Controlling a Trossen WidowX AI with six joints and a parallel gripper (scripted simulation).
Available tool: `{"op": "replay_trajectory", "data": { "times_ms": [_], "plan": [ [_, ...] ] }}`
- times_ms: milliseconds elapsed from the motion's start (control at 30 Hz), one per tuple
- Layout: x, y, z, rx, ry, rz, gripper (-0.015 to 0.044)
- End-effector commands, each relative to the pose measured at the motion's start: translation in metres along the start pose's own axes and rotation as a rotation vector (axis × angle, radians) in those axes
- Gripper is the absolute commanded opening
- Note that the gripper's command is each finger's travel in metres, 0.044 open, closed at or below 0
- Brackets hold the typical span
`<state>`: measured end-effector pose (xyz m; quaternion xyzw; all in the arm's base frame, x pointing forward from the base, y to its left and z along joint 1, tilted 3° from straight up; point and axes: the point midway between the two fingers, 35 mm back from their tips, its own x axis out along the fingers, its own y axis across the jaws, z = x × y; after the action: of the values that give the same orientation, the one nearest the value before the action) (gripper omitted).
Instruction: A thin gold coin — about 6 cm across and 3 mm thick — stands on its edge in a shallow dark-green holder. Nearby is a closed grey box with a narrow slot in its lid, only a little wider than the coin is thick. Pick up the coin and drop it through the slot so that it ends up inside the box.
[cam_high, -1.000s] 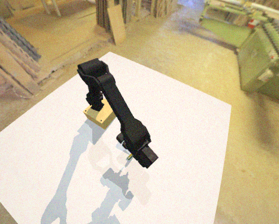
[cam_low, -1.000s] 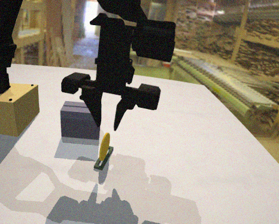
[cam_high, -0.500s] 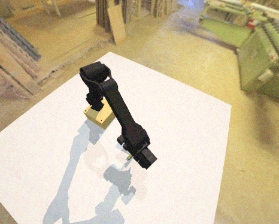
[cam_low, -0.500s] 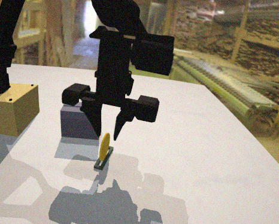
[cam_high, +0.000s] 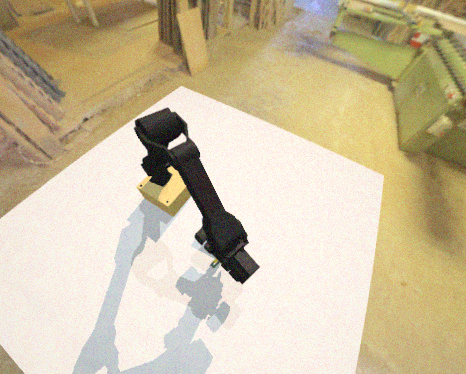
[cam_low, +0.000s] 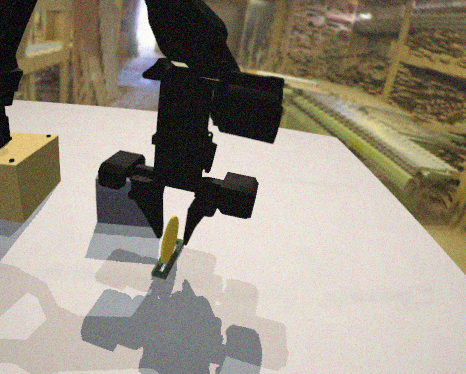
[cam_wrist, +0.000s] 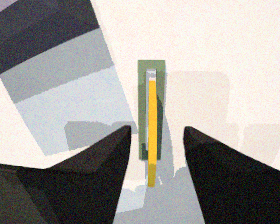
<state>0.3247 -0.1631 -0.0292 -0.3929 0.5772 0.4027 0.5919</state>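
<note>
The gold coin (cam_high: 217, 260) (cam_low: 170, 243) (cam_wrist: 152, 120) stands on edge in the dark-green holder (cam_low: 160, 274) (cam_wrist: 151, 64). My gripper (cam_low: 173, 240) (cam_wrist: 157, 132) is open and points down. Its fingertips are on either side of the coin's upper part, with a gap on each side in the wrist view; the coin is slightly nearer the left finger there. The closed grey box (cam_low: 117, 207) (cam_wrist: 60, 27) is behind and left of the coin in the exterior view. The gripper hides its lid there, its slot is not visible, and the arm hides the box in the top view.
The arm's base stands on a wooden block (cam_high: 176, 198) (cam_low: 40, 182), left of the grey box in the exterior view. The white table top (cam_high: 320, 210) (cam_low: 325, 240) carries shadows of the arm and gripper. Workshop machines and timber are in the background.
</note>
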Motion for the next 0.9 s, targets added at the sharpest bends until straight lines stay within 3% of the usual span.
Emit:
{"op": "replay_trajectory", "data": {
  "times_ms": [0, 333, 533, 867],
  "plan": [
    [0.009, 0.003, 0.000, -0.002, 0.002, 0.009, 0.0161],
    [0.023, 0.004, 0.000, -0.002, 0.002, 0.010, 0.0161],
    [0.023, 0.004, 0.000, -0.002, 0.002, 0.010, 0.0003],
    [0.023, 0.004, 0.000, -0.001, 0.002, 0.010, 0.0000]
  ]
}}
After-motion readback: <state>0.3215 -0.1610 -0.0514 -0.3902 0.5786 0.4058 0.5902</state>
